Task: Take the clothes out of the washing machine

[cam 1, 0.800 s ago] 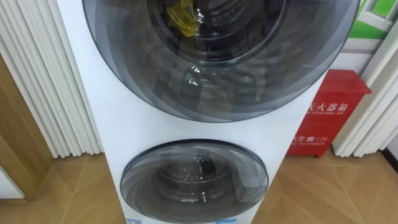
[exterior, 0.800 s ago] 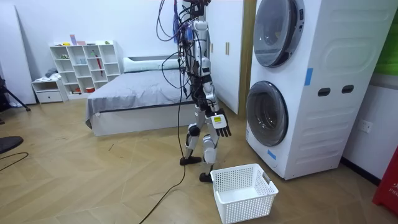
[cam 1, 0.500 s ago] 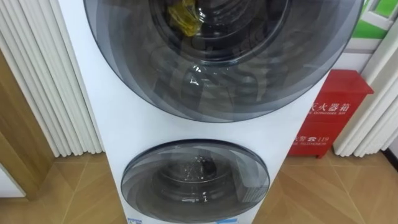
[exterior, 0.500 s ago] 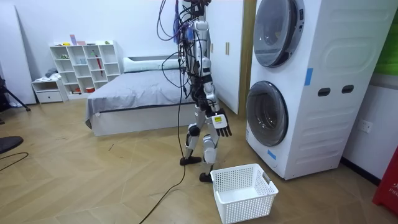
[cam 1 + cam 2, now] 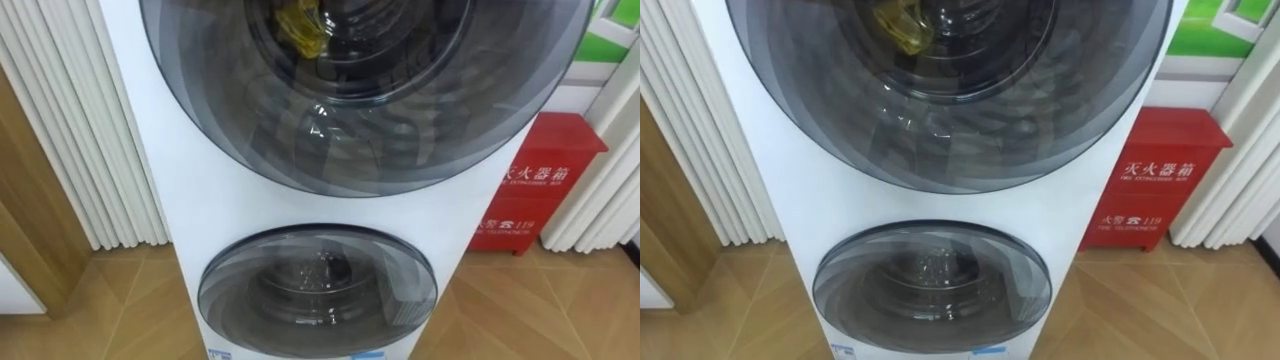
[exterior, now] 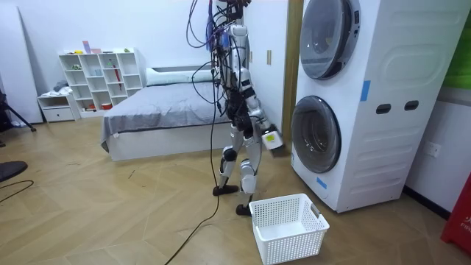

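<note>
Right hand (image 6: 271,138), state not discernible, now lifted toward lower door (image 6: 316,135) at frame centre; clothes (image 5: 297,28) not yet reached

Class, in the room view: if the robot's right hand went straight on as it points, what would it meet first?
Probably the floor in front of the washing machine: the right hand points mostly down, toward the floor, with nothing between them. Depth is unclear, so this is a judgement.

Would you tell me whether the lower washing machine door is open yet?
No, the lower door sits shut against the front of the white washing machine.
</note>
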You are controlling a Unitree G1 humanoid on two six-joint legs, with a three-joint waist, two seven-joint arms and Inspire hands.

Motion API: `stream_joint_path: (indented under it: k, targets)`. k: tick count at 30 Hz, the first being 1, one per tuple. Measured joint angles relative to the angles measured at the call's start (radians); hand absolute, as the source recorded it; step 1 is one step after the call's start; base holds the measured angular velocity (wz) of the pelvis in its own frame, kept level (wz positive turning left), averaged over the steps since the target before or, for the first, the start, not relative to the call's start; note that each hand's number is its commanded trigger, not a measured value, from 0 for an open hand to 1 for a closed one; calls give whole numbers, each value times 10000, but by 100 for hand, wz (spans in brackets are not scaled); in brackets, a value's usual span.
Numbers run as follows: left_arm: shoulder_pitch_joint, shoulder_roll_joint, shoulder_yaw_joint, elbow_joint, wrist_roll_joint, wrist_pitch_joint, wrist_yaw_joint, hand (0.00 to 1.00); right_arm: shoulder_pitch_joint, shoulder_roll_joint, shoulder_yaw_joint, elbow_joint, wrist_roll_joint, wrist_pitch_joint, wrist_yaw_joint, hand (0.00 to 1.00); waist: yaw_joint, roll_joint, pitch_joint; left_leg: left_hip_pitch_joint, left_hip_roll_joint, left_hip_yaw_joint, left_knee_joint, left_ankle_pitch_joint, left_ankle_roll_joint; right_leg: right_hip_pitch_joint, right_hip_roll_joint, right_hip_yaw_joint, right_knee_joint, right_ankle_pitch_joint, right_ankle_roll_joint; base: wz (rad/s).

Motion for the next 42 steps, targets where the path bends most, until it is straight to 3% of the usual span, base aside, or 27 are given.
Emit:
stream_joint_path:
  k: [5, 9, 13, 17, 23, 29, 36, 42]
  targets:
    - [60, 50, 84, -541, 405, 21, -11, 0, -331, -105, -208, -4478, -313, -177, -979, 0, -81, -33, 64, 1, 5, 88, 104, 2, -2, -30, -35, -5, 170, -96, -25, 1]
    - [219, 68, 88, -1008, 456, 133, -215, 0, -556, -384, -214, -6998, -789, -183, -1508, 0, 14, -213, 18, -6, 14, 268, 143, 4, -6, -63, -43, -20, 191, -131, -16, 0]
    - [412, 146, 68, -1063, 440, 381, -232, 0, -609, -499, -221, -7733, -1047, -133, -2027, 0, 102, -402, -111, 6, 12, 395, 155, 6, -4, -45, -70, -20, 218, -147, 12, 0]
    - [437, 187, 86, -1063, 458, 534, -209, 0, -792, -572, -289, -9198, -1109, 88, -2287, 0, 84, -397, -102, -18, -4, 385, 149, 7, -3, -124, -102, 1, 316, -149, 22, 0]
    - [519, 197, 82, -1013, 810, 535, -146, 0, -1727, -1041, -441, -10920, -1431, 114, -2518, 0, 82, -333, -65, -20, -1, 402, 151, 7, -3, -125, -99, 3, 328, -149, 18, 0]
    - [644, 202, 68, -932, 876, 537, -137, 0, -1881, -1164, -541, -11286, -1545, 114, -2679, 0, 84, -342, -70, -20, -2, 412, 121, 6, -3, -125, -101, 6, 346, -146, 11, 0]
    - [619, 211, 82, -941, 961, 530, -150, 0, -1883, -1196, -733, -12310, -1473, 117, -2980, 0, 112, -427, -149, -48, 21, 586, 13, 7, -8, -281, -27, 165, 353, -124, -23, -7]
    - [602, 207, 93, -939, 992, 528, -150, 0, -1883, -1198, -744, -12911, -1469, 117, -3049, 0, 107, -446, -169, 28, 32, 783, 143, 10, -5, -279, 9, 346, 361, -109, -39, -11]
